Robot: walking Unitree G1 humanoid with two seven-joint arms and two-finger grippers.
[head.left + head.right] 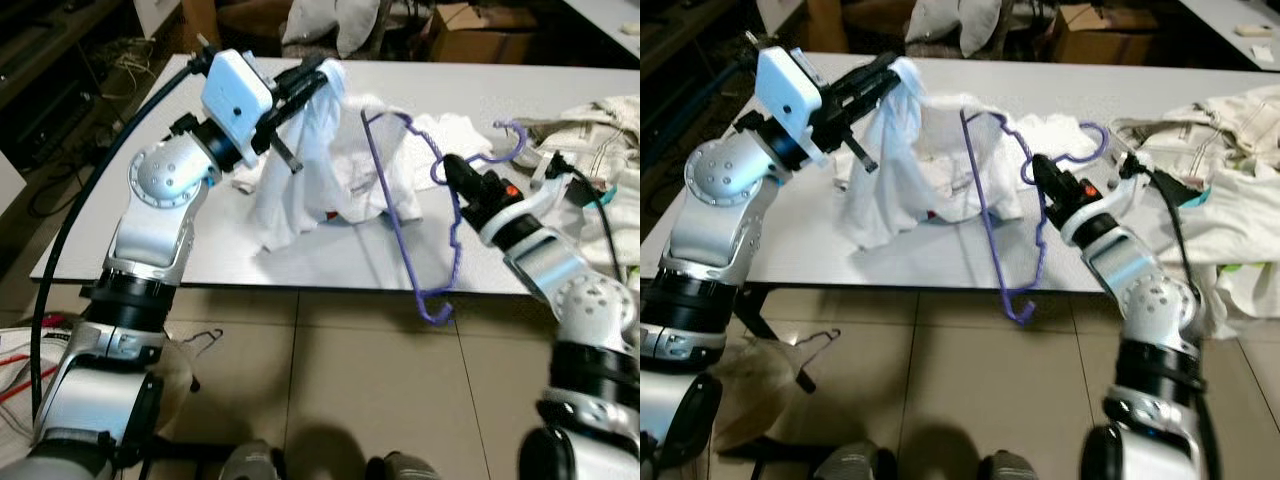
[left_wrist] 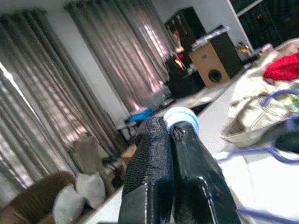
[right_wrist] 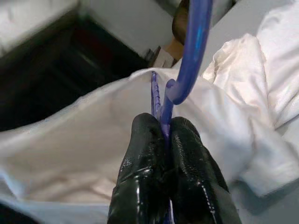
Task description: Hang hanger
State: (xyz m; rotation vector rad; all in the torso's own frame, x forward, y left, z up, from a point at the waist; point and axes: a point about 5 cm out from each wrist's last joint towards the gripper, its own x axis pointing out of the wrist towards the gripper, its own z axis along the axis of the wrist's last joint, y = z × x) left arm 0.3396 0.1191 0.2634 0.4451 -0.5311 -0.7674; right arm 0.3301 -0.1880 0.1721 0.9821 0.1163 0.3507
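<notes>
left gripper (image 1: 318,72) is raised over the middle of the tabletop (image 1: 130,210), its fingers (image 2: 161,172) pressed together on a fold of the white shirt (image 1: 300,175), which hangs from it and drapes down onto the surface. right gripper (image 1: 447,168) is clamped on the purple hanger (image 1: 405,215) over the right part of the tabletop, pinching the plastic just below the hook (the hook curls away toward the far right). one end of the hanger reaches up into the shirt's opening, the other dips past the tabletop's near edge above the tiled floor (image 1: 350,380). a heap of pale clothes (image 1: 600,130) lies at the right edge of the tabletop.
</notes>
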